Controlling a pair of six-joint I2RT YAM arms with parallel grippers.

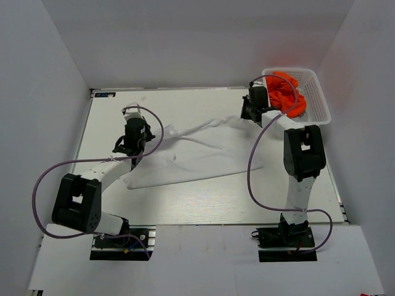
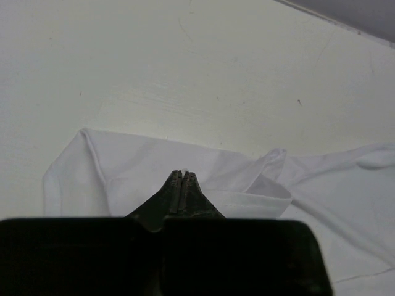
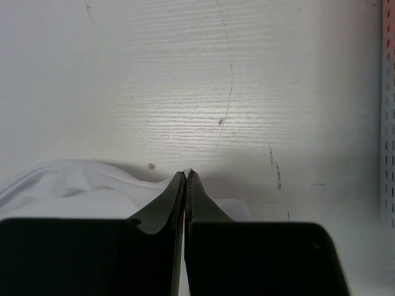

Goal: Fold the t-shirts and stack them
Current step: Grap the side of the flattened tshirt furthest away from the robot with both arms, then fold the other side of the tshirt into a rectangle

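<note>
Top external view showed the plain white cloth t-shirt (image 1: 203, 157) stretched over the table (image 1: 185, 209) between left gripper (image 2: 184, 176) and right gripper (image 3: 187, 174), each nipping its edge, evidently to flatten it for folding; bright orange t-shirts (image 1: 285, 92) lay in the white plastic lattice basket (image 1: 318, 102).

You have white wood-grain table (image 1: 203, 206) before you: surface scuffed, faint scratches, dark specks. Plain white walls (image 1: 185, 37) close left, back, right sides. Light even, soft glare mid-table. White board (image 1: 203, 259) along near edge.
</note>
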